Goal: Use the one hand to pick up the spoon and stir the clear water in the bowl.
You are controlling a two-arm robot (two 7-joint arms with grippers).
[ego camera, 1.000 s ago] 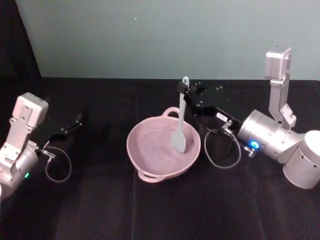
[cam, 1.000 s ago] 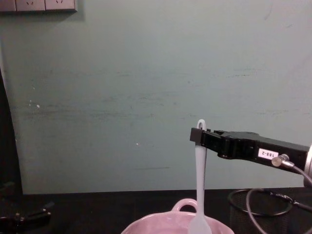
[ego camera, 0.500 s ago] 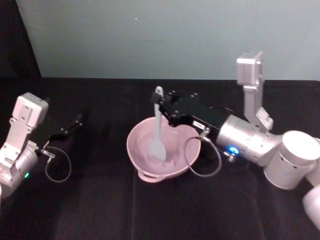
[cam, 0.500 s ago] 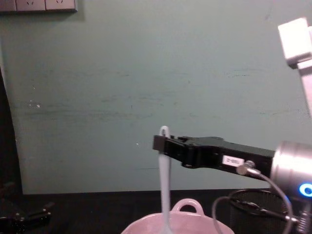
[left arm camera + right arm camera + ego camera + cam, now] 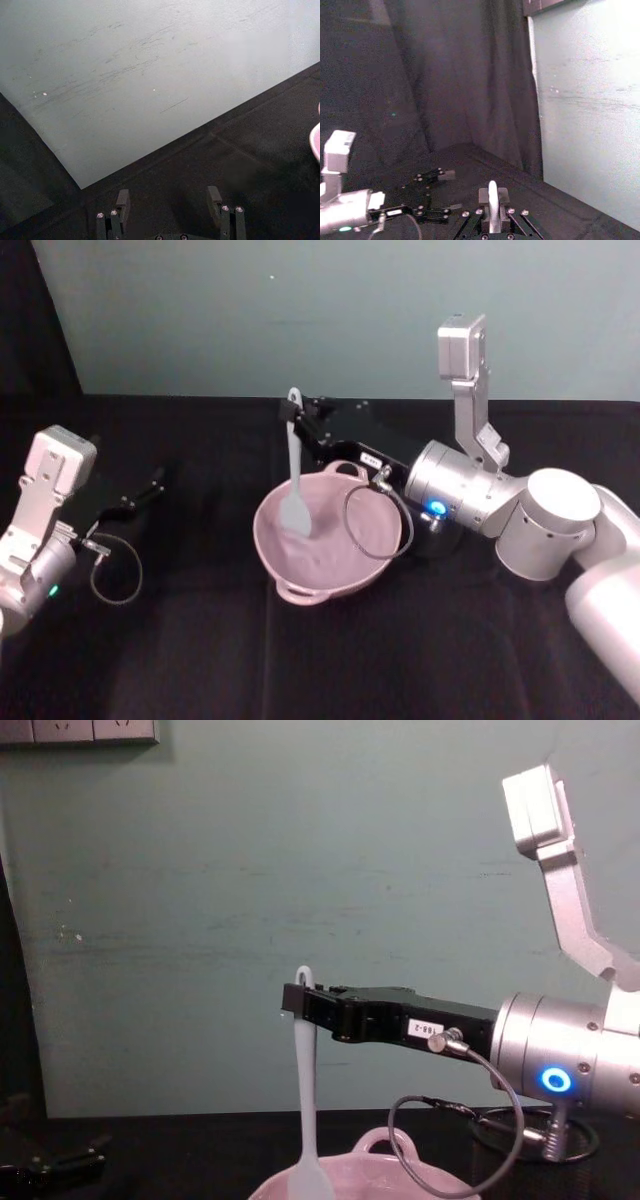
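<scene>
Right gripper (image 5: 297,426) is clamped on the spoon (image 5: 293,475) just under its loop. The spoon hangs upright toward six o'clock, blade inside the bowl (image 5: 268,552) near ten o'clock. Left gripper (image 5: 152,483) sits parked at nine o'clock, fingers apart.

This looks like a robot test bench in a lab. A table (image 5: 300,660) draped in black cloth stands against a bare pale-green wall (image 5: 300,310). A black curtain (image 5: 445,75) hangs beyond the table's left edge, and white wall sockets (image 5: 90,730) sit high up. A silver robot arm (image 5: 470,505) with a blue indicator light reaches over the cloth.
</scene>
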